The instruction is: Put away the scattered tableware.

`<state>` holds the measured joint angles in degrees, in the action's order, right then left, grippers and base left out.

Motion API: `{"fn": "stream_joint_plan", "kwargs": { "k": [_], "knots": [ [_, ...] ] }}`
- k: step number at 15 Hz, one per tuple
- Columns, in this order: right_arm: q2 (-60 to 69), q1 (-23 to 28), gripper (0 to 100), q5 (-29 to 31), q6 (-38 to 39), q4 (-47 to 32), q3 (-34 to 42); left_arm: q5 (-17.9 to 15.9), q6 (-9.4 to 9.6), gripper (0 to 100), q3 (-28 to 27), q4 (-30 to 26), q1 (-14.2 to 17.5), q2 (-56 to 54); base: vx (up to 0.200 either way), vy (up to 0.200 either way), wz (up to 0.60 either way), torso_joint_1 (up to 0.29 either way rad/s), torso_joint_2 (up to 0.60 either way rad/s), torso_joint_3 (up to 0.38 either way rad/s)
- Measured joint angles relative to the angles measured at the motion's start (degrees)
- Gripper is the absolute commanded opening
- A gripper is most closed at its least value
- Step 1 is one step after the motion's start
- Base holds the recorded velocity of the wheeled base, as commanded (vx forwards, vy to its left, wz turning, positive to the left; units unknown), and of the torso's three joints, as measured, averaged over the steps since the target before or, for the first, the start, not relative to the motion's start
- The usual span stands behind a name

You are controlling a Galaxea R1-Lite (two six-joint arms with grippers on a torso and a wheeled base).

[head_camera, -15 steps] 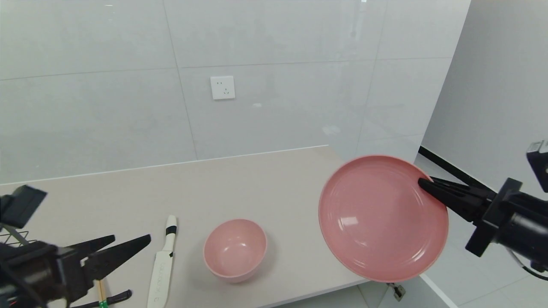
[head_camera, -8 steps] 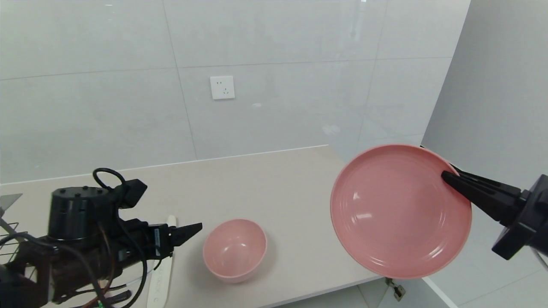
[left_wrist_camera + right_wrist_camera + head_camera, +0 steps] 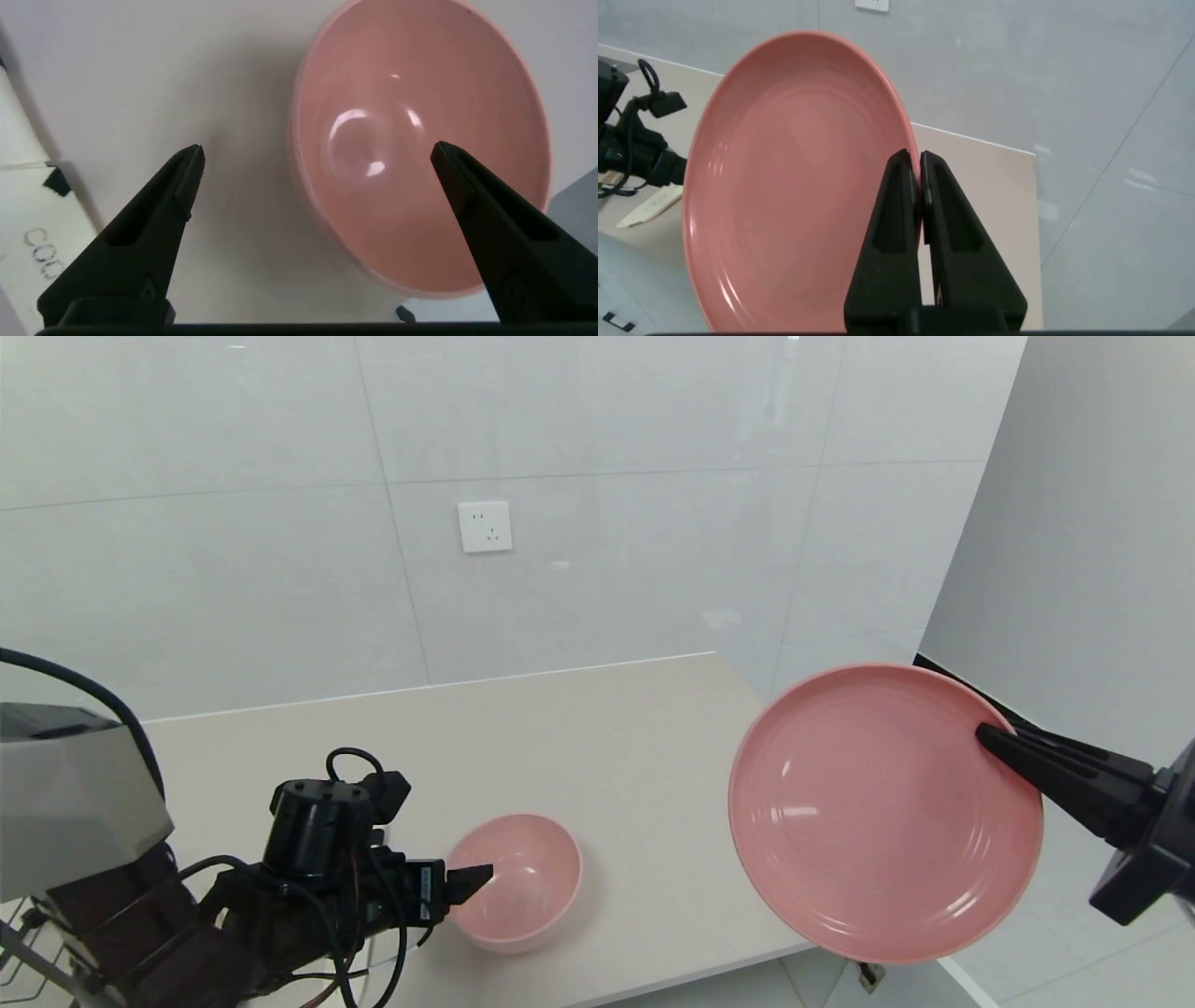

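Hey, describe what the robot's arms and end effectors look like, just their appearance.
Both are mostly matte black. The left end effector and right end effector each have two long wedge-shaped fingers tapering to points. The left arm has a round capped wrist joint with looped black cables; the right arm looks blocky.

Faint dark print, perhaps letters, on the white knife [image 3: 33,205].

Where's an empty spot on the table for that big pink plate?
The counter is bare from the pink bowl back to the tiled wall, and also between the bowl and the counter's right edge. It is crowded at the front left, where the open left gripper hangs by the bowl beside a white knife.
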<state>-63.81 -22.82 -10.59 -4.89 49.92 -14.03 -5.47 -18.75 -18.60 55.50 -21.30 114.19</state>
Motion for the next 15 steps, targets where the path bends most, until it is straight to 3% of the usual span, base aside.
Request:
{"fn": "stream_joint_plan", "kwargs": {
  "k": [2, 6, 7, 10, 13, 15],
  "knots": [
    [0.1, 0.0, 0, 0.0, 0.0, 0.0, 0.3, 0.0, -1.69, 100, -1.4, 0.4, -0.2, 2.3, 0.0, 0.0, 0.0, 0.0, 0.0, 0.0],
    [0.5, 0.0, 0, 0.0, 0.0, 0.0, 2.3, 0.1, -2.11, 100, -3.0, 0.9, -0.3, 5.7, 0.0, 0.0, 0.0, 0.0, 0.0, 0.0],
    [0.7, 0.0, 0, 0.0, 0.0, 0.0, 2.4, 0.2, -2.46, 0, -3.0, 1.0, -0.3, 6.1, 0.0, 0.0, 0.0, 0.0, 0.0, 0.0],
    [1.3, 0.1, 0, 0.1, 0.0, 0.0, 2.6, 1.0, -2.89, 0, -3.0, 2.4, -0.3, 6.8, 0.0, 0.0, 0.0, 0.0, 0.0, 0.0],
    [2.0, 0.7, 0, 0.1, 0.0, 0.0, 2.7, 1.8, -2.93, 0, -1.3, 8.1, -0.5, 7.0, 0.0, 0.0, 0.0, 0.0, 0.0, 0.0],
    [3.3, 1.2, 0, 0.1, 0.0, -0.1, 3.5, 2.9, -2.86, 0, 1.7, 18.4, -0.4, 6.8, 0.0, 0.0, 0.0, 0.0, 0.0, 0.0]
  ]
}}
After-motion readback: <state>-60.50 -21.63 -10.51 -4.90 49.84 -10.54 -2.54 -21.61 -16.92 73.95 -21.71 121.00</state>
